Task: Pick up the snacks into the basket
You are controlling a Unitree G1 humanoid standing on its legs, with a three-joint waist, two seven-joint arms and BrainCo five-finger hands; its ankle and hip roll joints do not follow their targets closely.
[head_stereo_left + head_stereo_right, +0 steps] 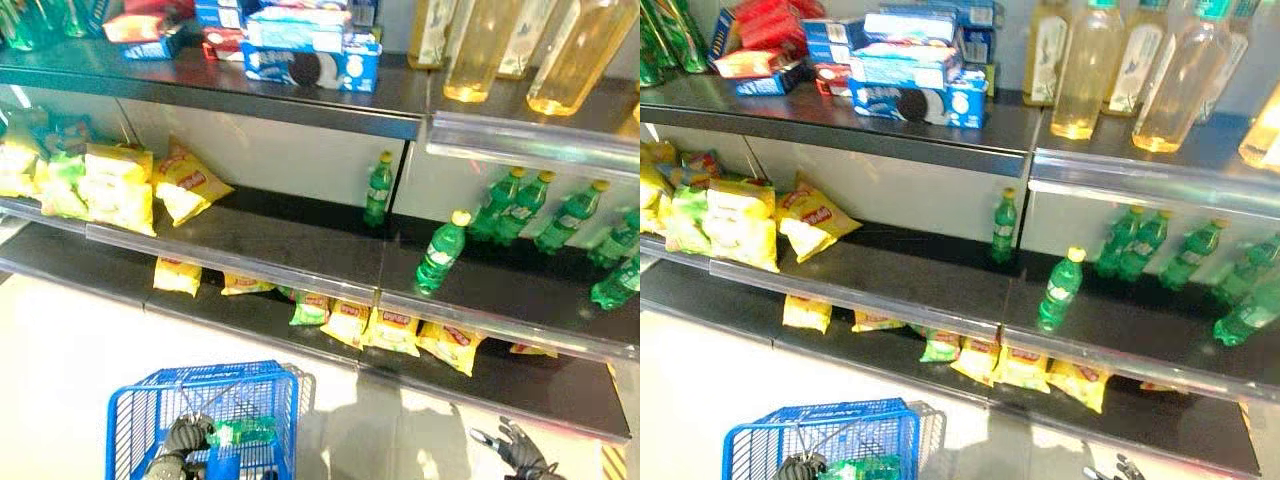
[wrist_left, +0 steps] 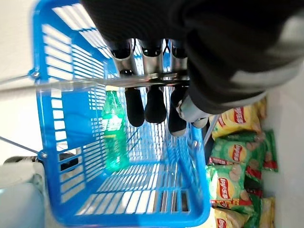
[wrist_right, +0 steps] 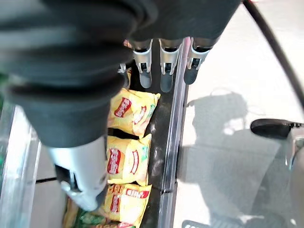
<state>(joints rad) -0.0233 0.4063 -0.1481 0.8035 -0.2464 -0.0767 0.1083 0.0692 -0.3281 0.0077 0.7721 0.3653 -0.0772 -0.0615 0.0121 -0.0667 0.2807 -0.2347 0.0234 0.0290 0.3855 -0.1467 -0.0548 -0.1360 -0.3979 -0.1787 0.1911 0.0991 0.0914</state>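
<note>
Several yellow snack bags (image 1: 395, 332) lie in a row on the lowest shelf (image 1: 480, 385), just behind its clear front rail (image 3: 172, 142); we see 3 of them close up in the right wrist view, flat and side by side. More yellow and green bags (image 1: 110, 185) are heaped at the left end of the middle shelf (image 1: 290, 240). We judge each bag light, soft and air-filled, with a slick crinkly film and brittle contents; a gentle pinch on the crimped top edge or a corner should hold it without crushing what is inside.

Our right hand (image 3: 164, 64) hangs above the row with its fingers straight and slightly parted, holding nothing, low at the right in the head views.

Our left hand (image 2: 152, 102) has its fingers (image 2: 135, 107) curled round the metal handle (image 2: 95, 84) of the blue basket (image 1: 135, 415), which hangs low at the left, near the shelving. Inside the basket lies 1 green bottle (image 2: 113, 135) on its side; no snack bag appears to be in it, though part of its floor is hidden by the hand.

Upright green bottles (image 1: 440, 250) stand on the middle shelf to the right, with boxed biscuits (image 1: 310, 55) and pale yellow bottles (image 1: 475, 55) on the top shelf (image 1: 330, 105).
</note>
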